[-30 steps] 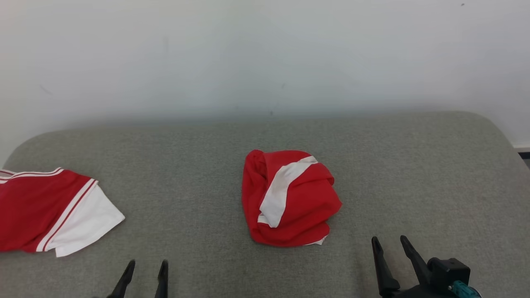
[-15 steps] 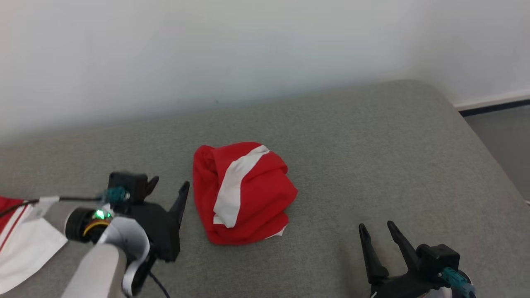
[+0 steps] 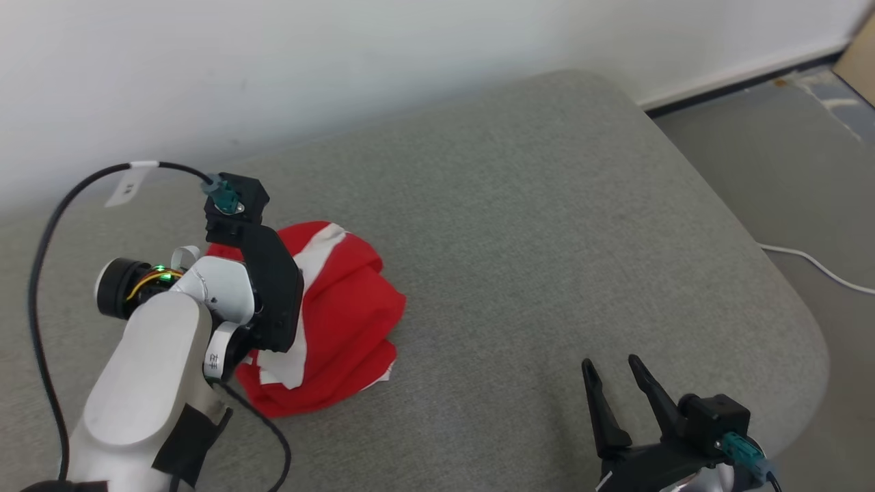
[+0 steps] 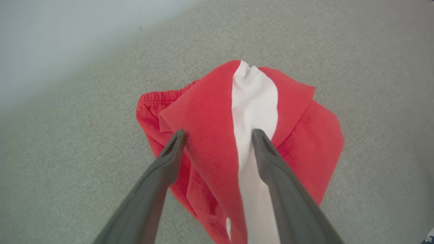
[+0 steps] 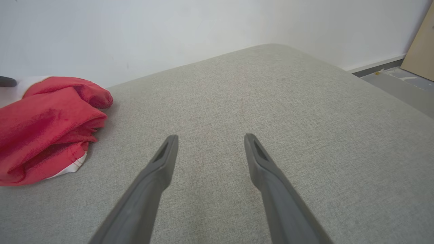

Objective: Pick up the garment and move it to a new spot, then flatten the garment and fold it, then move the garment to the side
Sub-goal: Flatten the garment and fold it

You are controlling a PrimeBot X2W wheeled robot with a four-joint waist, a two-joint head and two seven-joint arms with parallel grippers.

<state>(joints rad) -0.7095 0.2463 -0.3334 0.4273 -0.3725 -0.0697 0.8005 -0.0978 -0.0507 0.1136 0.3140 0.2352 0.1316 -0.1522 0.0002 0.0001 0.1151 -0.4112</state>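
Observation:
The garment is a crumpled red heap with a broad white band, lying on the grey cushion. No number shows on it. My left arm's wrist hangs over the heap's left part, pointing down. In the left wrist view my left gripper is open, and its fingers straddle a red fold and the white band of the garment. Whether the tips touch the cloth I cannot tell. My right gripper is open and empty near the cushion's front right, with the garment well to its left.
The cushion's rounded right edge drops to a grey floor, where a white cable lies. A white wall runs behind the cushion, and a brown board stands at the far right. My left arm's black cable loops at the left.
The camera has swung to the right. My left arm has risen from the bottom edge and come over the garment. The right gripper has moved further right from the heap, which has kept its place.

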